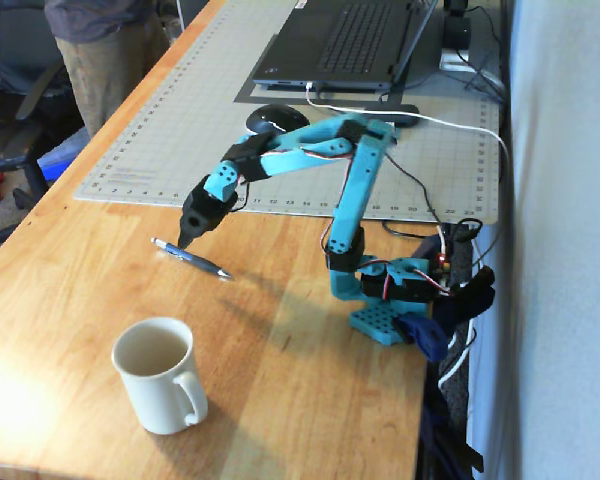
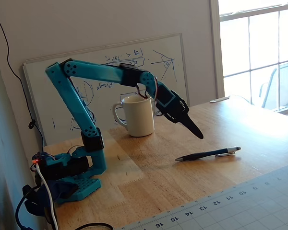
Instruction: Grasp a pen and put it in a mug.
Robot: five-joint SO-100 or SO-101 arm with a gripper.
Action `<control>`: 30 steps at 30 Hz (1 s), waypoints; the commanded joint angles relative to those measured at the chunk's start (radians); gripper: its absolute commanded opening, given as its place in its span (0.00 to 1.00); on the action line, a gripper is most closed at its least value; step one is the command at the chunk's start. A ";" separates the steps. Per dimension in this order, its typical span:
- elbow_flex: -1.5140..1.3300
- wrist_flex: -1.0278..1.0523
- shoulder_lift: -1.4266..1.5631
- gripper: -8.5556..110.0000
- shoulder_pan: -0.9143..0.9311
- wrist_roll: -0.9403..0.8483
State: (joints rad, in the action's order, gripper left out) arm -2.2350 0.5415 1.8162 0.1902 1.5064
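The dark blue pen lies flat on the wooden table, also seen in a fixed view. The cream-white mug stands upright and empty near the table's front edge; in a fixed view it stands behind the arm. My gripper points down with its black fingers closed to a point and holds nothing. It hovers just above the table, close over one end of the pen and not touching it, as a fixed view shows.
A grey cutting mat covers the far table, with a laptop and a black mouse on it. A person stands at the far left. The arm's base sits at the right table edge. A whiteboard leans on the wall.
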 commanded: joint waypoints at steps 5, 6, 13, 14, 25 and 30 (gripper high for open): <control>0.242 -0.023 -0.225 0.33 0.006 0.011; 0.253 -0.023 -0.252 0.33 0.008 0.011; 0.284 -0.028 -0.370 0.33 0.011 0.011; 0.281 -0.029 -0.374 0.33 0.011 0.011; 0.265 -0.029 -0.379 0.13 0.011 0.014; 0.265 -0.029 -0.377 0.07 0.011 0.014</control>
State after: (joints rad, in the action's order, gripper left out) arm -2.0279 0.5292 1.4159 0.1902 1.5064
